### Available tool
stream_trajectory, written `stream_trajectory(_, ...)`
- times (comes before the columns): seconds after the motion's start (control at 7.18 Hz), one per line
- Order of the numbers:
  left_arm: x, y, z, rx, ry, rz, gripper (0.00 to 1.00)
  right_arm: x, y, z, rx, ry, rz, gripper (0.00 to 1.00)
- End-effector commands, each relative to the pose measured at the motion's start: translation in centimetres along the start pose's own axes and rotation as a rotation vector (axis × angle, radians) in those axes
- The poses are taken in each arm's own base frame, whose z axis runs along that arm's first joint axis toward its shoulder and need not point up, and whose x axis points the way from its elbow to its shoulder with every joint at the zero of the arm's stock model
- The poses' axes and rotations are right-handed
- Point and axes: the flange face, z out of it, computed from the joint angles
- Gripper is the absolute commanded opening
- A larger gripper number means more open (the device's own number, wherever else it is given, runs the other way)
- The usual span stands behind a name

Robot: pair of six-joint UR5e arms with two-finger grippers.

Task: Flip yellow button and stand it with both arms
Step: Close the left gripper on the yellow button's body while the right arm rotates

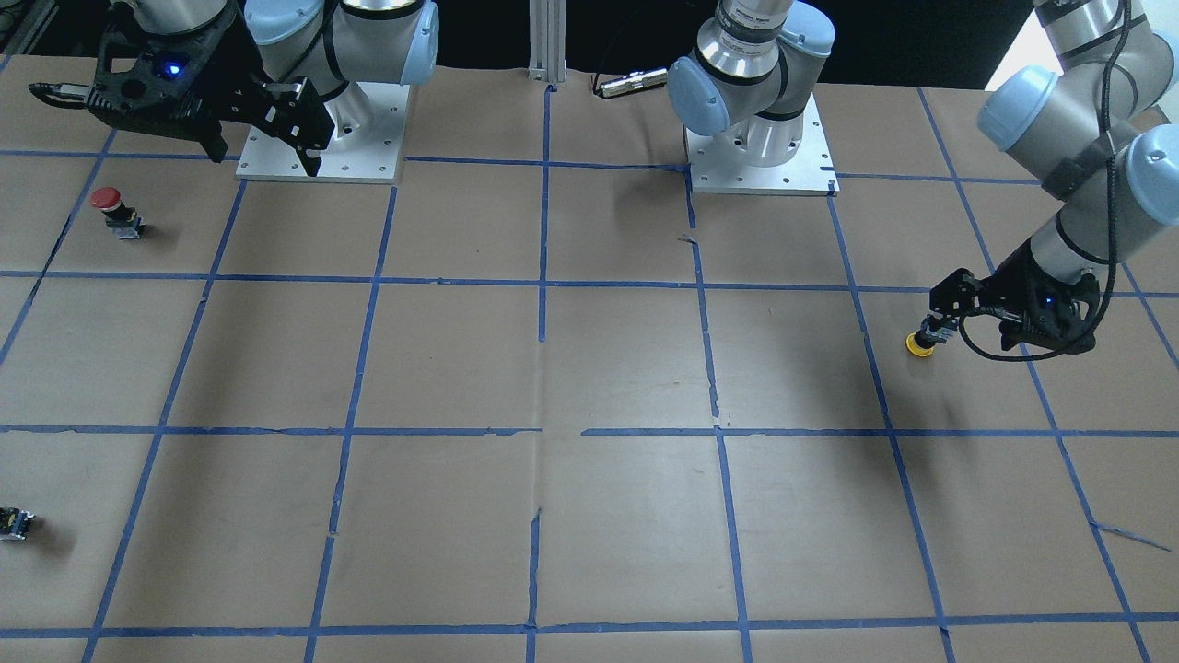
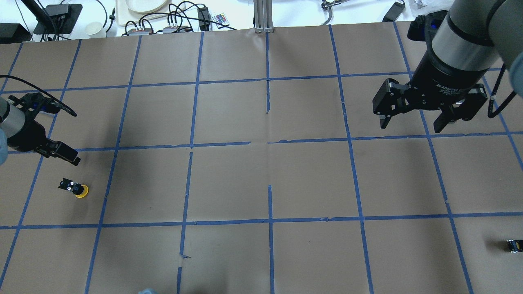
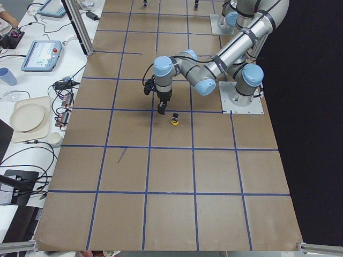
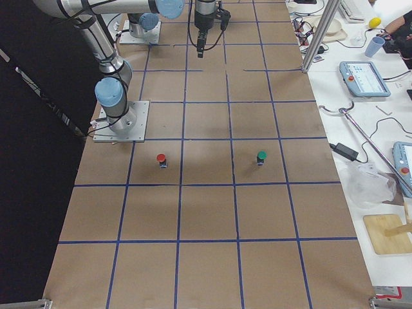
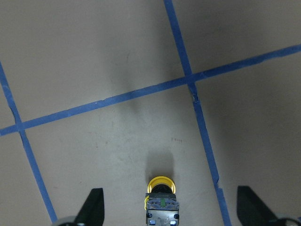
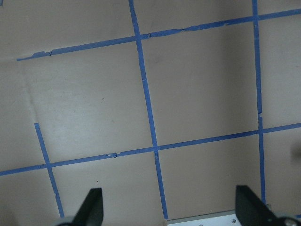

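Observation:
The yellow button [image 2: 81, 191] rests cap-down on the brown paper at the table's left side, its black, grey-ended body [image 2: 67, 185] pointing up. It also shows in the front view [image 1: 919, 343] and the left wrist view [image 5: 160, 186]. My left gripper [image 5: 171, 212] is open and hangs above the button, which sits below the spread fingers [image 5: 94, 207] without touching them. My right gripper [image 2: 412, 118] is open and empty, held high over the right side near its base, far from the button.
A red-capped button [image 1: 110, 207] stands near the right arm's base plate [image 1: 276, 170]. A green-capped button [image 4: 261, 156] stands beyond it. Blue tape lines grid the paper.

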Motion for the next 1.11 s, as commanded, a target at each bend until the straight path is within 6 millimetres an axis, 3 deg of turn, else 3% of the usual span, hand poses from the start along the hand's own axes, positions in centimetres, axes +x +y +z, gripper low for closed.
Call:
stream_trajectory(0.0, -1.3, 2.4, 2.7, -0.025, 0.041, 0.019, 0.99, -0.1, 0.1, -0.1, -0.001, -0.011, -0.007, 1.00)
stream_trajectory(0.42, -0.4, 3.2, 4.9, -0.028, 0.043, 0.033, 0.98, 0.2, 0.5, -0.7, 0.011, -0.009, -0.038, 1.00)
stream_trajectory(0.97, -0.3, 3.8, 5.5, -0.045, -0.017, 0.033, 0.93, 0.2, 0.6, -0.2, -0.015, -0.006, 0.040, 1.00)
